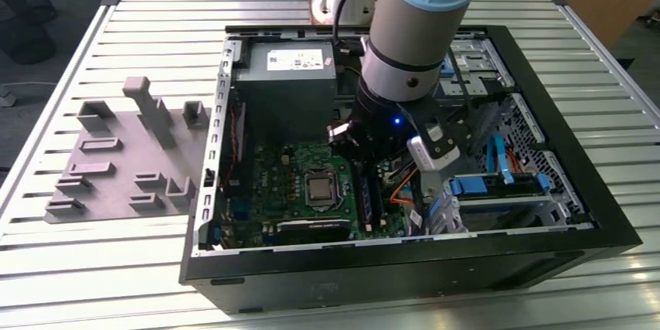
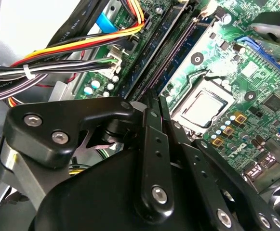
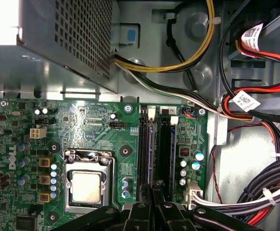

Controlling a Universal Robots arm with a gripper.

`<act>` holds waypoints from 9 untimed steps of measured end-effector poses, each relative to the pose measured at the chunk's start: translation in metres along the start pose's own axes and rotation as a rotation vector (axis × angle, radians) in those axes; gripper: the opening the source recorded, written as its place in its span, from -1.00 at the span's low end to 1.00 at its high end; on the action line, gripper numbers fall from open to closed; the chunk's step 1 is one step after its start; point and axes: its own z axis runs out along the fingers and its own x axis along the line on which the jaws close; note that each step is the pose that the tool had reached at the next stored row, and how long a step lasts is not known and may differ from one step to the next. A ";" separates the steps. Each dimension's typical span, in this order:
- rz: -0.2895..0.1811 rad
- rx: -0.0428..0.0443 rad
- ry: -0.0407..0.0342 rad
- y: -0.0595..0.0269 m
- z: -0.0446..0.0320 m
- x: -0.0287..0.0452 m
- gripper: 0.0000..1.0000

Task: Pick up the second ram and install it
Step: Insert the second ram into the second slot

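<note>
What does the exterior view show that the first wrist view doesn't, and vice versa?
Exterior: the arm, the whole case, the grey fixture on the table, at the exterior view's left.
First wrist: the memory slots close up, the gripper at one end of them, yellow cables.
Both: CPU socket, power supply.

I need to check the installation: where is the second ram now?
In the first wrist view the second ram stands in the memory slots, beside the processor socket, with the gripper at it.
</note>
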 end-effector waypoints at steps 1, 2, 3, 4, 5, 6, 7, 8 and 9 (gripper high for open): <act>0.000 0.0001 0.0001 0.0000 0.0002 0.0000 -0.74; 0.000 0.0001 0.0000 0.0000 0.0003 -0.0001 -0.74; 0.000 -0.0002 -0.0001 0.0000 0.0007 -0.0001 -0.74; 0.000 -0.0001 0.0000 0.0000 0.0010 -0.0001 -0.74; 0.000 0.0000 0.0000 0.0000 0.0012 -0.0001 -0.74; 0.000 -0.0001 0.0000 0.0000 0.0015 -0.0002 -0.74; 0.000 -0.0003 -0.0001 0.0001 0.0019 -0.0002 -0.74; 0.000 -0.0002 -0.0001 0.0001 0.0023 -0.0002 -0.74; 0.000 -0.0001 0.0000 0.0000 0.0025 -0.0002 -0.74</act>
